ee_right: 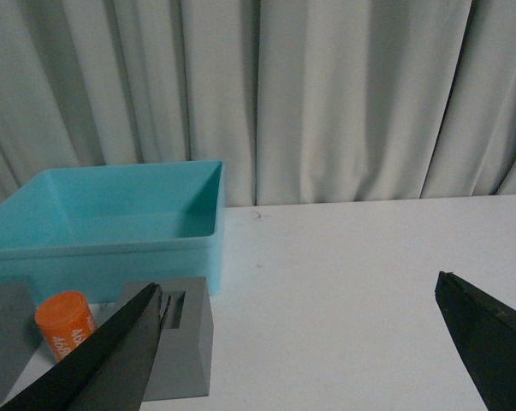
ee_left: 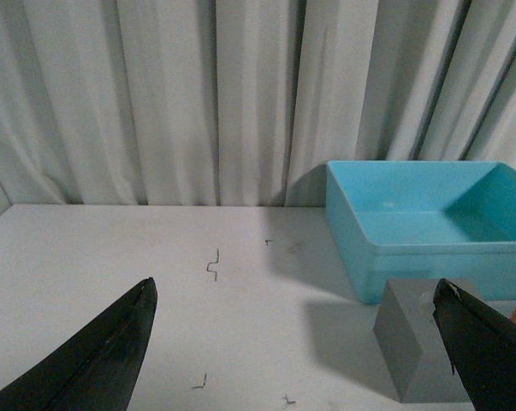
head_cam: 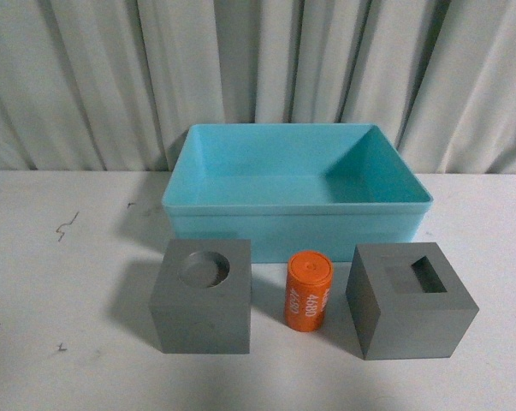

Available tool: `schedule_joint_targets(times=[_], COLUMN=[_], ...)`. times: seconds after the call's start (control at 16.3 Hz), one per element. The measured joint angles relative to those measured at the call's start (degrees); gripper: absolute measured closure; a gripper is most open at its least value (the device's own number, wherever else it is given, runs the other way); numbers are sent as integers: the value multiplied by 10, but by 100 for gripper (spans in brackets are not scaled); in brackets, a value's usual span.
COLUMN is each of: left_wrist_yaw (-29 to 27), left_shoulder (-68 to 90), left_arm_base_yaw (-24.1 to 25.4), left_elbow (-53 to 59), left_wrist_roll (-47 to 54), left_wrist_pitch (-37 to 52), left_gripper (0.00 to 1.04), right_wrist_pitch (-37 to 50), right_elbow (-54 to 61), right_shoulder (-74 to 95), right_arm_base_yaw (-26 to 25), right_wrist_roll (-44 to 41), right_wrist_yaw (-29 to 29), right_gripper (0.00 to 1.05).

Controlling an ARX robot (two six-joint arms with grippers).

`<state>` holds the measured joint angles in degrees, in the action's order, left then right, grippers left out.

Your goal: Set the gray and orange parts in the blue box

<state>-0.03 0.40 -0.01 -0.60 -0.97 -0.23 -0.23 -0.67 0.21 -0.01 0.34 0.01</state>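
Narrow gaps flank the orange cylinder (head_cam: pixel 308 292) between round-recess cube (head_cam: pixel 202 304) and square-recess cube (head_cam: pixel 410 304); blue box (head_cam: pixel 296 231) top unobstructed.

Left gripper (ee_left: pixel 293 285) and right gripper (ee_right: pixel 298 282), each with its two dark, tapered jaws spread wide apart.

Worktop (head_cam: pixel 69 282): white, flat, fills the lower half of the frame.
Scuff marks (head_cam: pixel 66 226): small, dark, at left.
Blue box (head_cam: pixel 296 208): centre, resting on the surface.
Round-recess gray cube (head_cam: pixel 202 317): lower centre-left.
Orange cylinder (head_cam: pixel 307 293): upright, between the cubes, touching neither.
Square-recess gray cube (head_cam: pixel 412 321): lower right.
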Motion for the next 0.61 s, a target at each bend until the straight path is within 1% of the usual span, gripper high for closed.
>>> schedule_joint_targets(times=[0.25, 0.31, 0.37, 0.43, 0.49, 0.61], left_wrist_yaw=[0, 0, 0, 0, 0, 0], left_shoulder=[0, 0, 0, 0, 0, 0], left_arm_base_yaw=[0, 0, 0, 0, 0, 0], left_elbow=[0, 0, 0, 0, 0, 0], left_wrist_roll=[0, 1, 0, 1, 1, 1], left_wrist_pitch=[0, 0, 0, 0, 0, 0], left_gripper=[7, 14, 10, 5, 8, 7], right_wrist_pitch=[0, 0, 0, 0, 0, 0], right_elbow=[0, 0, 0, 0, 0, 0], right_shoulder=[0, 0, 0, 0, 0, 0], right_arm_base_yaw=[0, 0, 0, 0, 0, 0], right_wrist_roll=[0, -1, -2, -2, -2, -2], right_wrist_yaw=[0, 0, 0, 0, 0, 0], right_gripper=[6, 12, 4, 7, 7, 6])
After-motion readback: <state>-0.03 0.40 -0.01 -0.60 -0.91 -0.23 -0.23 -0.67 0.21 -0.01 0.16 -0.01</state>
